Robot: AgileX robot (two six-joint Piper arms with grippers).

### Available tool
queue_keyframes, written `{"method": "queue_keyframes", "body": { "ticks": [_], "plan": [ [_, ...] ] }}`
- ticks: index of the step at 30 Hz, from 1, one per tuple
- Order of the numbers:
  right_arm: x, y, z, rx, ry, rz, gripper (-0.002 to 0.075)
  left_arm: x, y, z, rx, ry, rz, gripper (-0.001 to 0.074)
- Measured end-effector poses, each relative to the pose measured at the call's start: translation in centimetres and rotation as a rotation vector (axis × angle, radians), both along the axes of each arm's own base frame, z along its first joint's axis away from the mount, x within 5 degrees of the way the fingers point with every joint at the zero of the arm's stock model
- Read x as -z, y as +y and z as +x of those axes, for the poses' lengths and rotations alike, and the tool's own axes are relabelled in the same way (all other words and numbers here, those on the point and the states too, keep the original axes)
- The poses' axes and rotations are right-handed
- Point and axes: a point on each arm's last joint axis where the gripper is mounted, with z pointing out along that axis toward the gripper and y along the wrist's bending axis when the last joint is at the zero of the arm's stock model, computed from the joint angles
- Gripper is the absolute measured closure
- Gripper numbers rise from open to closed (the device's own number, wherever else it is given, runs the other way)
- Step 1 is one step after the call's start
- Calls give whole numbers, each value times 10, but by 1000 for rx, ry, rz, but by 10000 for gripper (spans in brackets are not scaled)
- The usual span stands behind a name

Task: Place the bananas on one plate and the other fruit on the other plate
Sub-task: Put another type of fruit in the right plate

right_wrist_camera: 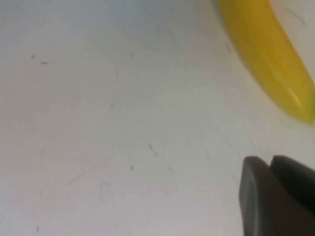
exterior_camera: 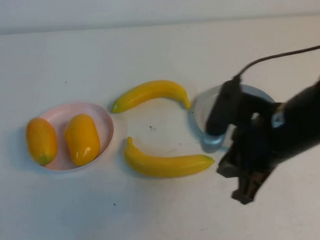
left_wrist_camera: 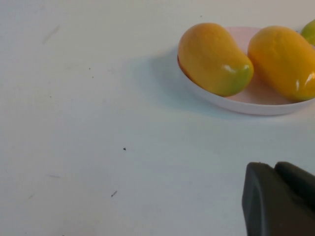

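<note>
both mangoes (exterior_camera: 42,140) (exterior_camera: 82,139) already sit side by side on the pink plate (exterior_camera: 104,120), long axes roughly toward/away from me, so the fruit half looks done. bananas are what's left. near banana (exterior_camera: 167,164) lies on the table between the plates, long axis mostly left-right, stem end up-left near the pink plate, blunt tip pointing right toward my right arm. far banana (exterior_camera: 151,93) arches left-right too, its right tip touching or just over the grey plate (exterior_camera: 202,108) rim, its left tip near the pink plate. my right gripper (exterior_camera: 248,188) is moving well above the table just right of the near banana's tip, in front of the grey plate, which the arm mostly hides; holding nothing i can see, but i can't tell how wide it's open. left gripper (left_wrist_camera: 278,201) is out of the high view; its wrist view shows it parked over bare table near the pink plate, spread also can't tell. i judge next: slide the right gripper left over the near banana's middle, jaws across the long axis, pinch, lift, carry right onto grey plate.
</note>
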Motion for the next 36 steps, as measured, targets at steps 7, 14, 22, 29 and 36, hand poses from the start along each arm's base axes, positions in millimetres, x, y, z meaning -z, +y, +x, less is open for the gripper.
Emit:
{"method": "queue_keyframes", "body": {
  "ticks": [7, 14, 22, 29, 36],
  "plan": [
    [29, 74, 46, -202, 17, -48, 445, 0, 0, 0, 0, 0, 0, 733],
    [59, 106, 78, -304, 8, -100, 257, 0, 0, 0, 0, 0, 0, 733],
    [84, 110, 93, -347, 16, -161, 262, 0, 0, 0, 0, 0, 0, 733],
    [94, 110, 98, -364, -5, -192, 274, 0, 0, 0, 0, 0, 0, 734],
    [100, 111, 100, -396, -16, -206, 313, 0, 0, 0, 0, 0, 0, 734]
  ]
}}
